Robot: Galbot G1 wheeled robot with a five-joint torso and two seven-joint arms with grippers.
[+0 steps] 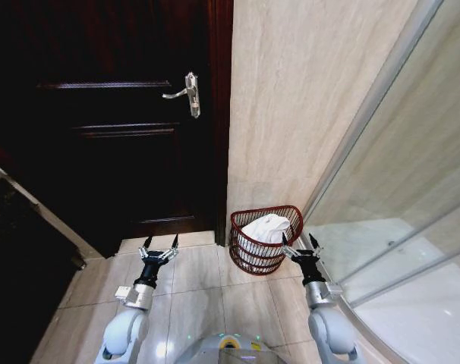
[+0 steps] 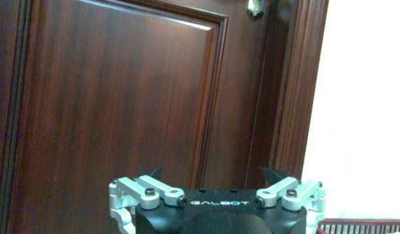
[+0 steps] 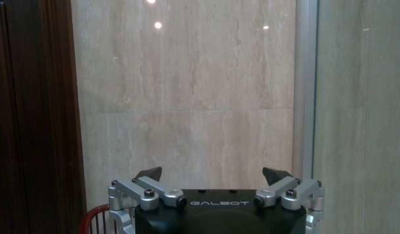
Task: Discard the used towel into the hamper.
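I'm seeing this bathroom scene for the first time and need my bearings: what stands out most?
The red-brown wire hamper stands on the floor tiles against the beige stone wall, with a white towel lying inside it. The left gripper and right gripper hang open and empty, one on either side of it. A dark wooden door with a silver handle stands to the left.

Towel (image 1: 265, 227) in hamper (image 1: 249, 254), right of door (image 1: 108, 114).
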